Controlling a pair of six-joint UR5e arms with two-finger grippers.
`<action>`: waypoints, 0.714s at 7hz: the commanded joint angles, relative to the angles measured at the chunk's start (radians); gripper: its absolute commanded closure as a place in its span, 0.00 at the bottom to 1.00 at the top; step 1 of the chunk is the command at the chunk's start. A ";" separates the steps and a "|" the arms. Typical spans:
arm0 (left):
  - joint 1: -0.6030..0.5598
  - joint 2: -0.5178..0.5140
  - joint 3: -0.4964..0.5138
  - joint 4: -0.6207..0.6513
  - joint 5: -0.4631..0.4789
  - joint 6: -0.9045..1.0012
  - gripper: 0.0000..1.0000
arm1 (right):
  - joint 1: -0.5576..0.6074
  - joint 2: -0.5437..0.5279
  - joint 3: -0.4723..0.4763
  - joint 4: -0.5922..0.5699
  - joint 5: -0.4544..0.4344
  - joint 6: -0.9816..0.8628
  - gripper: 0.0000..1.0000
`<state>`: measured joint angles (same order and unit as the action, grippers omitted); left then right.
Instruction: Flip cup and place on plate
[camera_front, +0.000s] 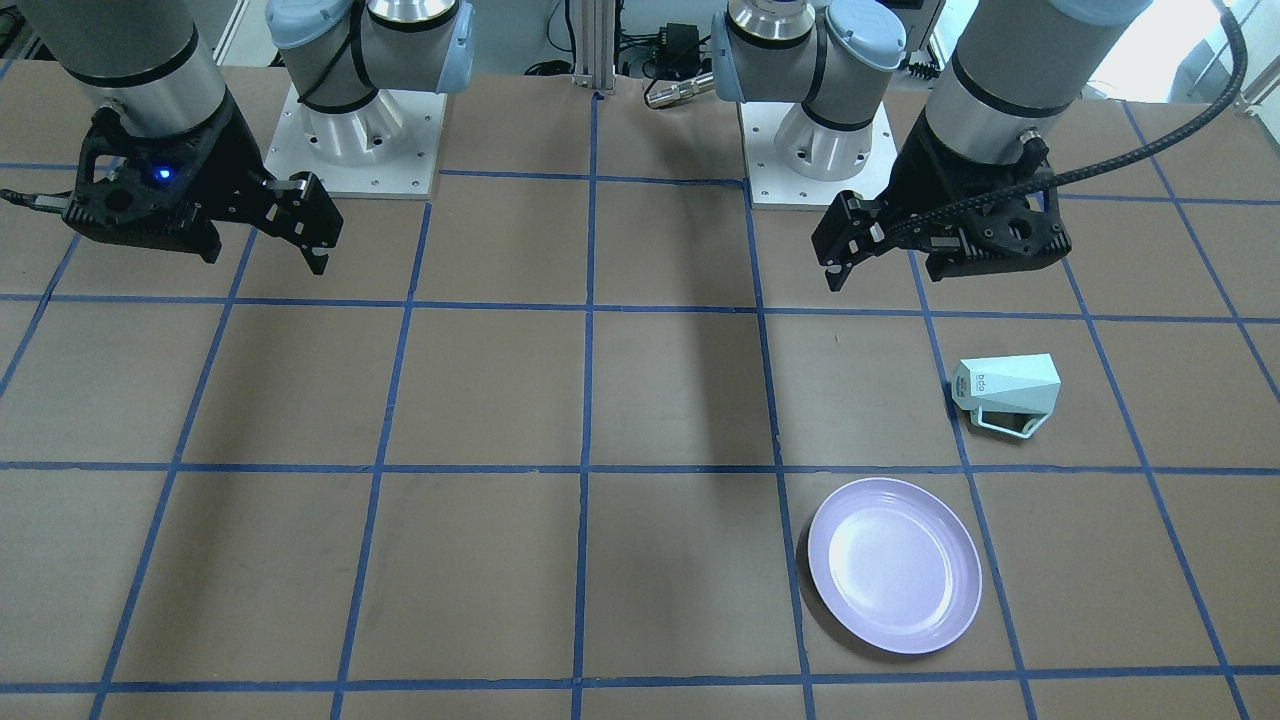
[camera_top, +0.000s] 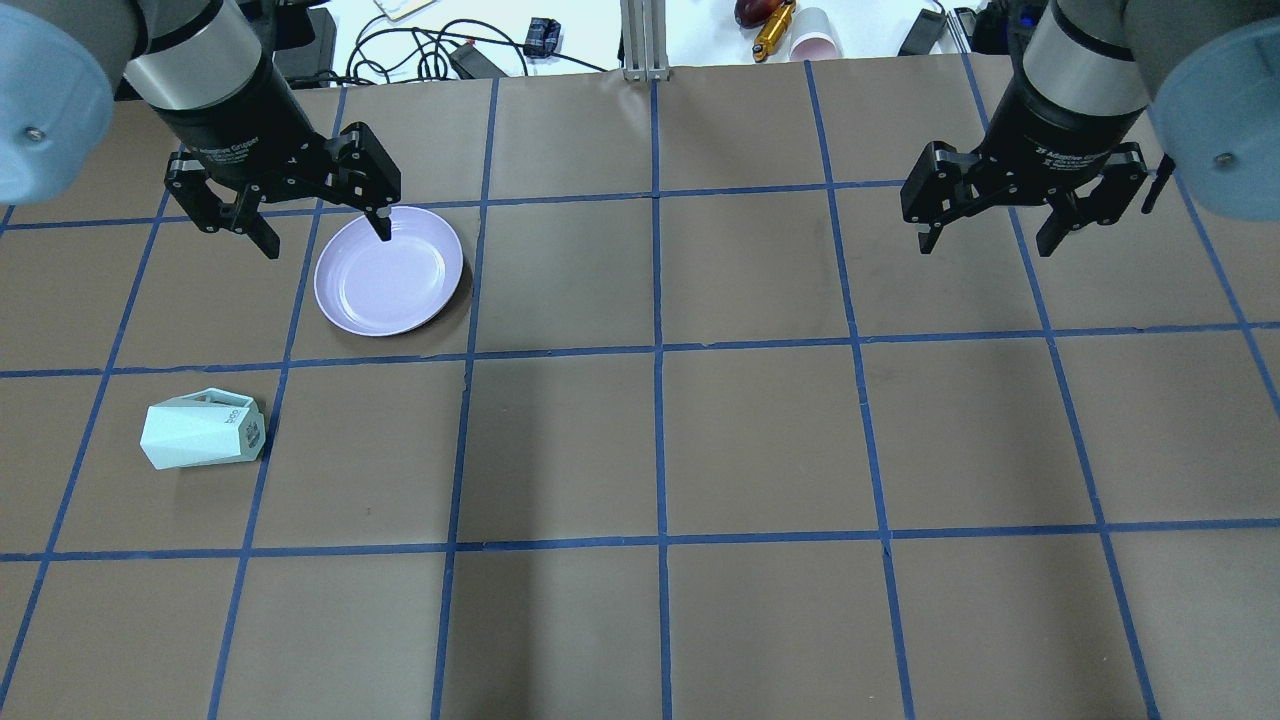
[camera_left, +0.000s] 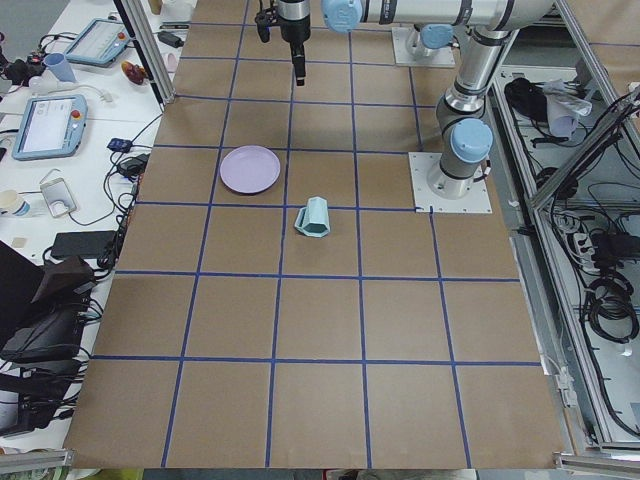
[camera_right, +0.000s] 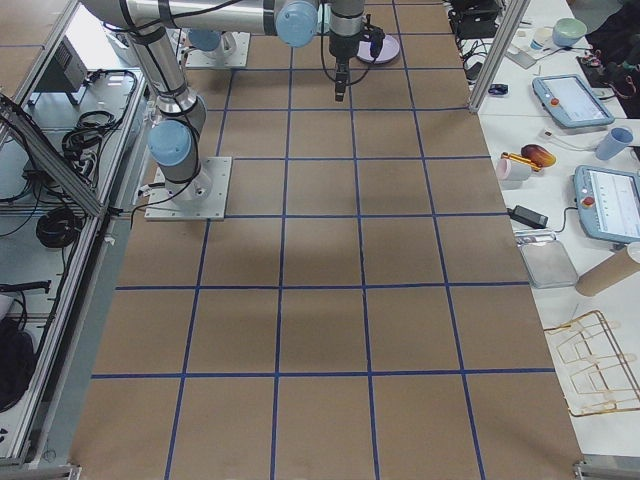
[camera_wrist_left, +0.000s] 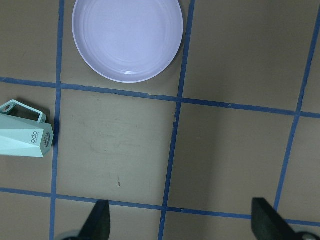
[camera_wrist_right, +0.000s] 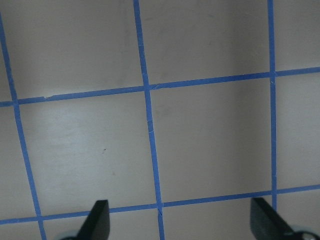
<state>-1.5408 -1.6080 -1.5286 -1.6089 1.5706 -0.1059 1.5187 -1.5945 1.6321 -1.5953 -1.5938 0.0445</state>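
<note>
The cup (camera_top: 195, 432) lies on its side on the counter (camera_top: 760, 440), a brown surface crossed by a grid of blue tape. It sits in the robot's left half, out in front of the left arm's base, roughly midway between the robot's edge and the operators' edge. Its lettered base faces the counter's middle, its mouth faces the counter's left end, and its handle points toward the operators' edge. The plate (camera_top: 400, 285) rests flat, nearer the operators' edge than the cup and a little closer to the counter's middle. The two are near each other but apart, with a tape line between them.

The left claw (camera_top: 326, 243) hangs above the counter with its jaws spread wide and nothing between them. In the overhead view one fingertip overlaps the plate's rim, yet the front-facing view puts the claw back toward the robot's edge, so it is probably well above the plate and not touching it. Its wrist camera looks straight down on both plate and cup.

The right claw (camera_top: 985, 249) hangs over the counter's right half, jaws likewise wide apart and holding nothing, well apart from cup and plate.
</note>
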 joint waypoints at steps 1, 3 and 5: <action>0.001 0.011 -0.021 0.001 -0.001 0.000 0.00 | 0.000 -0.001 -0.001 0.000 0.000 0.000 0.00; 0.002 0.017 -0.021 0.001 0.000 0.000 0.00 | 0.000 0.001 0.000 0.000 0.000 0.000 0.00; 0.007 0.020 -0.021 0.001 0.000 0.000 0.00 | 0.000 0.001 0.000 0.000 0.000 0.000 0.00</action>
<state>-1.5368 -1.5904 -1.5496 -1.6076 1.5701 -0.1059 1.5187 -1.5947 1.6321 -1.5953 -1.5938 0.0445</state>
